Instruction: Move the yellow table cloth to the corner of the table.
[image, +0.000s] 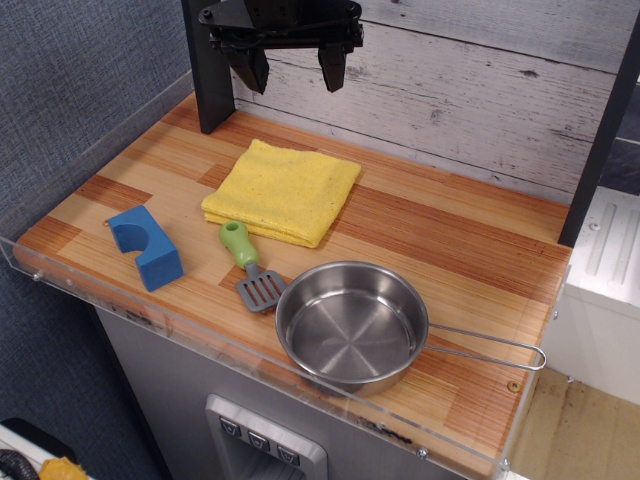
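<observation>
The yellow table cloth (283, 191) lies folded and flat on the wood-plank table (470, 260), left of the middle and toward the back. My gripper (291, 68) hangs in the air above the table's back edge, above and behind the cloth, apart from it. Its two dark fingers stand spread and nothing is between them.
A blue arch block (146, 246) lies at the front left. A green-handled grey spatula (249, 265) lies just in front of the cloth. A steel pan (352, 325) with a wire handle sits at the front. A black post (209, 65) stands at the back left. A clear acrylic rim (240, 360) edges the table.
</observation>
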